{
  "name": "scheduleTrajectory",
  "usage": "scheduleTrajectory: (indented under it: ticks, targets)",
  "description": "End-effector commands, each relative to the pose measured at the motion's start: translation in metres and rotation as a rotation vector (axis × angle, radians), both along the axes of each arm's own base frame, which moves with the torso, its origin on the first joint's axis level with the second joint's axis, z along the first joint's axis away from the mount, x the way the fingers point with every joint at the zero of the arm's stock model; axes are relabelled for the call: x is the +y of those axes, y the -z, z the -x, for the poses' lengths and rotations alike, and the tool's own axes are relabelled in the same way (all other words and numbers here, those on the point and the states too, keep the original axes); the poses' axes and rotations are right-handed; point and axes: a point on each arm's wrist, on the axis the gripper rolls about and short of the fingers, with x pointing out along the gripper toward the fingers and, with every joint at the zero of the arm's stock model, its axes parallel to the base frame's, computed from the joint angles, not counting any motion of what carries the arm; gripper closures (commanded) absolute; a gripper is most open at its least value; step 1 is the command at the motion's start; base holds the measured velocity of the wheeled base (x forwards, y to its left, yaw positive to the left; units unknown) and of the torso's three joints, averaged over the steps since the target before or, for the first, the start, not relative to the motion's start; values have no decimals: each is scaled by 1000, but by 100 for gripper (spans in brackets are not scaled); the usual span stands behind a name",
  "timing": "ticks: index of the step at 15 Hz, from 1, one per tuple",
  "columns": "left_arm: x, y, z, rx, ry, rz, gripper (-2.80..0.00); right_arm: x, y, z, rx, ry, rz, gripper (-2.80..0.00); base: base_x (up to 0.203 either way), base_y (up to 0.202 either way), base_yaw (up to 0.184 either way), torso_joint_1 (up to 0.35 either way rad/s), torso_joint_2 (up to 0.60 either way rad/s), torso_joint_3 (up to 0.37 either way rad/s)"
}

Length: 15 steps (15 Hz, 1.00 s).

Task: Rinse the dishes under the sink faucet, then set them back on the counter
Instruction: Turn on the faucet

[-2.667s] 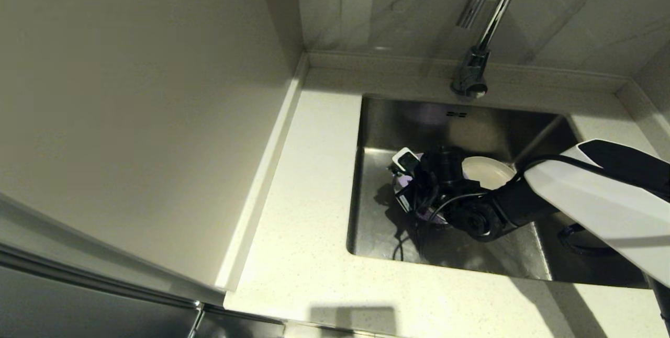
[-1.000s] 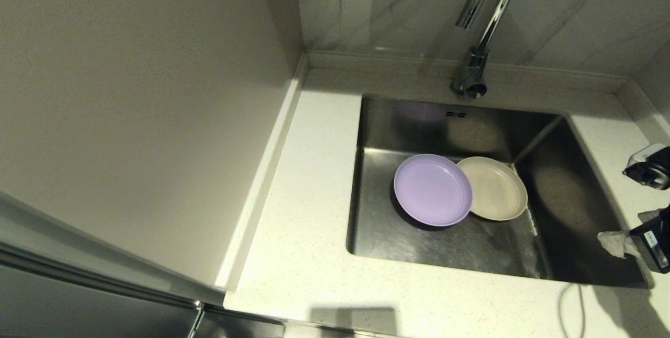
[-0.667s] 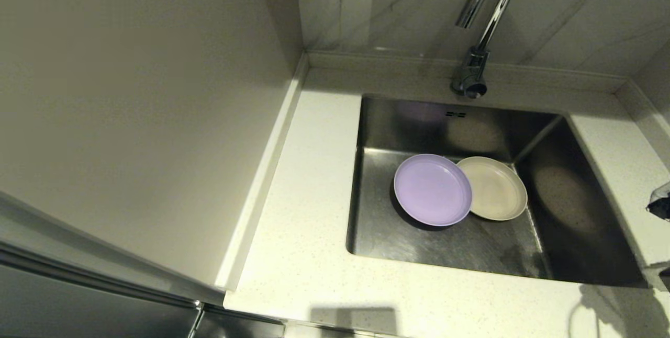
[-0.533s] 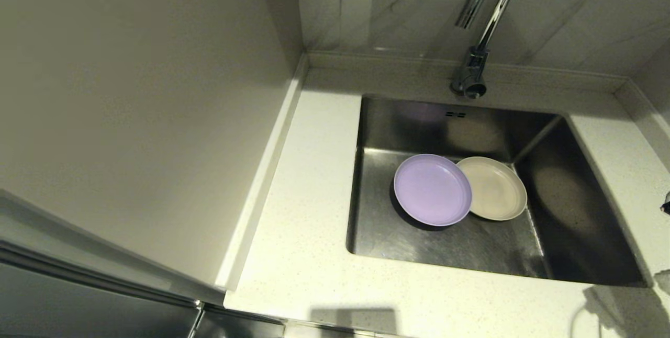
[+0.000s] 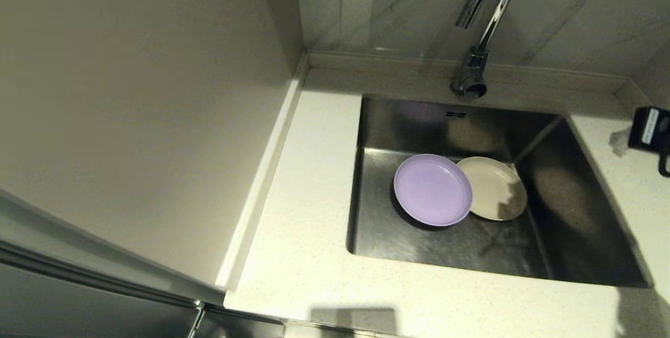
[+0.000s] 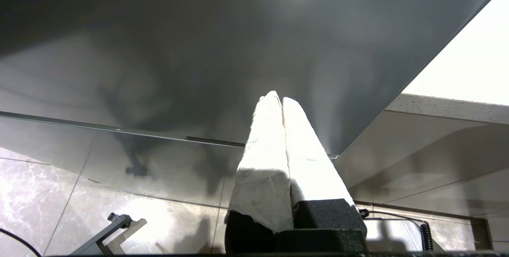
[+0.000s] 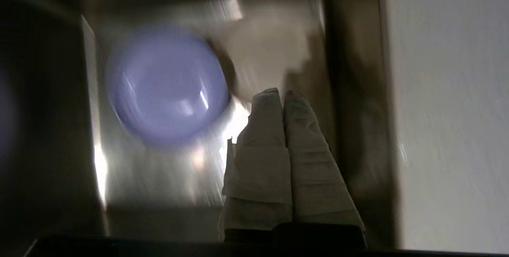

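Head view, left to right. Left half of frame: a plain matte beige cabinet panel (image 5: 131,118) fills the area from top to lower left. Beside it, centre-left to bottom: the off-white finely speckled stone counter (image 5: 303,212), running along the front edge and around the basin, with a low raised back edge at upper centre.

Centre-right: the square deep brushed stainless steel sink (image 5: 450,254). Two small overflow slots on its back wall. On the sink floor, centre of frame: the lavender round shallow plate (image 5: 432,189), upright, lying flat. Immediately to its right: the beige round shallow plate (image 5: 494,188); the lavender rim overlaps the beige plate's left edge, so the two touch. A shadow falls across the beige plate's right part.

Upper centre-right: the tall shiny chrome gooseneck faucet (image 5: 479,40), cylindrical base on the counter behind the sink, spout running out of the top of frame. Grey marbled wall tiles (image 5: 398,8) behind.

Far right edge, upper-middle: the right gripper (image 5: 618,140), above the counter strip right of the sink, apart from both plates. Right wrist view: its white-wrapped fingers (image 7: 270,129) pressed together, nothing between them; view blurred.

Left gripper (image 6: 282,100): seen only in the left wrist view, parked near a grey cabinet front, pincer together, empty.
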Motion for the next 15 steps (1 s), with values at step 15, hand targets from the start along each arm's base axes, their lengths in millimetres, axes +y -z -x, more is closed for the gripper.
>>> scheduleTrajectory:
  ticks: [15]
  targets:
    - [0, 0, 0, -2, -1, 1, 0, -12, -22, -154, -473, -724, -431, 0, 0, 0, 0, 0, 0, 0]
